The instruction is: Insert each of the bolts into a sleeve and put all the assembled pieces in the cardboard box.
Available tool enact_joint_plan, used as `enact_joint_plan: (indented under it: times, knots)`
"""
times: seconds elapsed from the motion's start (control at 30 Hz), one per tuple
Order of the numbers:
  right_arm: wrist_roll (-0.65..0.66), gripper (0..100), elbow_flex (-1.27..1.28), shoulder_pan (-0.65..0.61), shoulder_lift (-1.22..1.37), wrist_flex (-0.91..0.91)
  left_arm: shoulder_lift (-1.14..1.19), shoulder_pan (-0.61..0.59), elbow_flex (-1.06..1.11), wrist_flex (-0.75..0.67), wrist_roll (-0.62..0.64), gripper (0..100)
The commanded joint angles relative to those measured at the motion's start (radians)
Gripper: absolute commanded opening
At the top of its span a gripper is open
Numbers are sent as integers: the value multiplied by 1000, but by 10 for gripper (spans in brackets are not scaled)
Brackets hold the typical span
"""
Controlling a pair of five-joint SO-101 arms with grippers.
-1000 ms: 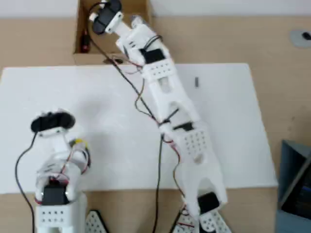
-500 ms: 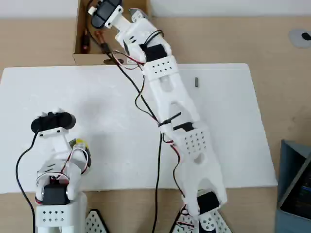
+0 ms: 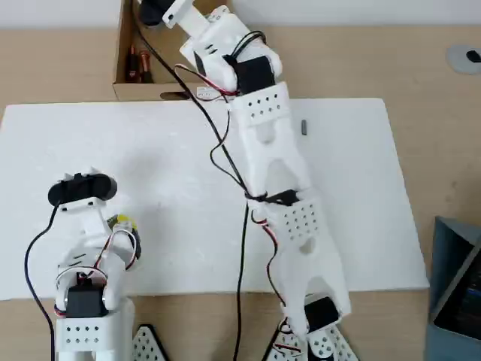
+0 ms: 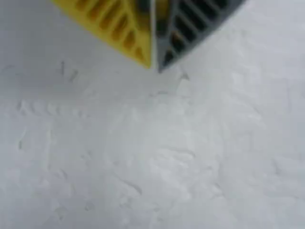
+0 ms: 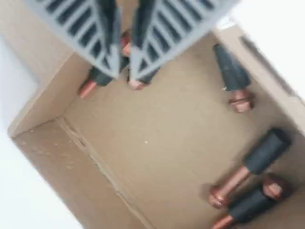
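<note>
The cardboard box (image 3: 143, 92) stands at the far left, beyond the white mat. My right arm (image 3: 255, 143) stretches across the mat, its end over the box. Inside, on the box floor (image 5: 157, 152), lie several copper bolts in black sleeves (image 5: 248, 167), also seen from above as dark and copper pieces (image 3: 137, 64). My right gripper (image 5: 124, 71) hangs above two of them (image 5: 95, 78), open by a narrow gap and holding nothing. My left gripper (image 4: 155, 66) is shut and empty, just above the mat. The left arm (image 3: 86, 248) sits folded at the near left.
A small dark piece (image 3: 304, 126) lies on the white mat (image 3: 150, 165) right of the right arm. A grey-blue bin (image 3: 455, 286) stands at the right edge. The right arm's cables (image 3: 218, 150) trail over the middle of the mat.
The right arm has pushed farther over the box, toward its far side, so more of the pieces inside now show. The left arm has not moved.
</note>
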Motion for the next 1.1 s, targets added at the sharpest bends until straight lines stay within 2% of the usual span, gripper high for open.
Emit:
enact_joint_plan:
  times: [0.0, 0.17, 0.33, 0.47, 0.57, 0.8, 0.93, 1.07]
  knots:
    - [-21, 9, -140, -1, -18, 92, -8, -5, 0, -21, -3, 5]
    - [-26, 9, -202, 21, -54, 236, -8, -5, 0, -21, -3, 5]
    - [-133, 9, -199, 41, -180, 407, -8, -5, 0, -21, -3, 5]
    - [-153, 9, -200, 42, -280, 552, -8, -5, 0, -21, -3, 5]
    - [-213, 9, -191, 53, -355, 562, -8, -5, 0, -21, -3, 5]
    - [-216, 9, -171, 96, -499, 565, -8, -5, 0, -21, -3, 5]
    - [-216, 9, -28, 191, -622, 565, -8, -5, 0, -21, -3, 5]
    - [-216, 9, 217, 302, -779, 565, -8, -5, 0, -21, -3, 5]
